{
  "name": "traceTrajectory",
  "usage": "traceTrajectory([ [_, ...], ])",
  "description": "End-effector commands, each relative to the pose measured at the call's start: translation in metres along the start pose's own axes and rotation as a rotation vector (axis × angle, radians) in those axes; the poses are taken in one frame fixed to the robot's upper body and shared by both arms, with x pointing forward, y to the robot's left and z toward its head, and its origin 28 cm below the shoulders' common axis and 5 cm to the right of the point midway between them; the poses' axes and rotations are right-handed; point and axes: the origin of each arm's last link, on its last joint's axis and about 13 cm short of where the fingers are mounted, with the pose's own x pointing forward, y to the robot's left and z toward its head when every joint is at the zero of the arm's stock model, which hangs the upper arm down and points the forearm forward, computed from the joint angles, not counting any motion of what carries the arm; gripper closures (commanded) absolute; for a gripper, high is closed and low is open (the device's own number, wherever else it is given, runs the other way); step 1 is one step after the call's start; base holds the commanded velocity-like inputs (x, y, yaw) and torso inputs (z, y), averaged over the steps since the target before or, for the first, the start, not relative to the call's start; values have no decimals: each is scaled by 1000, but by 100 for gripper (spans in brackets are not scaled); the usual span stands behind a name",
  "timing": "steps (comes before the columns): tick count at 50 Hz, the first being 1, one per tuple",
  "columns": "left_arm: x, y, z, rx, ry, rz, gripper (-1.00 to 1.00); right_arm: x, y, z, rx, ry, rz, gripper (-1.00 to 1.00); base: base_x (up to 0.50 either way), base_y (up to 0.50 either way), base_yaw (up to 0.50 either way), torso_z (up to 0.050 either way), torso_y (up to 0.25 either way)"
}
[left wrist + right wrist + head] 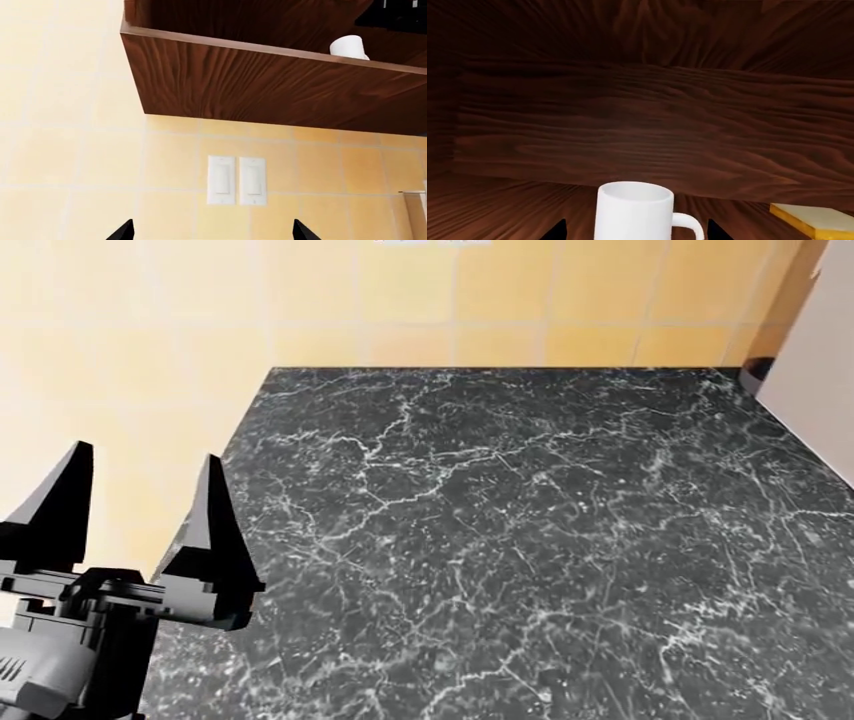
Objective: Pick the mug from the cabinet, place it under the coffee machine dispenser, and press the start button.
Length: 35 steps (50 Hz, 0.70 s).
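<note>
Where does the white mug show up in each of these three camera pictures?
Left wrist view: the mug peeks over the front edge of the dark wooden cabinet, upper part of the picture.
Head view: not in it; mostly black marble counter and tiled wall.
Right wrist view: low centre, upright on the cabinet floor, seen between the right gripper fingertips.
Shared landmark: the cabinet's wood, in both wrist views.

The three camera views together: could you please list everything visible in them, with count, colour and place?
Mug: one, white, upright inside the cabinet.
Cabinet: one, dark brown wood, on the wall above the switches.
Yellow block: one, yellow with pale top, on the cabinet floor beside the mug.
Switches: two, white, on the tiled wall.
Wall: yellow tiles.
Counter: one, black marble.
Left gripper: black, open.
Right gripper: black, open in front of the mug.
</note>
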Motion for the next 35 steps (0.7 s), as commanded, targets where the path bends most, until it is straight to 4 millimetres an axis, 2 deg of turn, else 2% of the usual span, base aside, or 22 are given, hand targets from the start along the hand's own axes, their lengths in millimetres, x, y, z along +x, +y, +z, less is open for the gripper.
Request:
traceTrajectory([
  [1,-1,0,0,-1,1,1,-100,-1,0,0,5,15,3,-100,145,0,0,0,0],
  [25,0,-1,-1,-4,6,-6,-100,-2,0,-1,15,44,10,-100,150,0,0,0,0],
  [35,1,0,-1,-11,13,16,-100,-3,1,-1,27,64,16,-100,0,0,0,0,1],
])
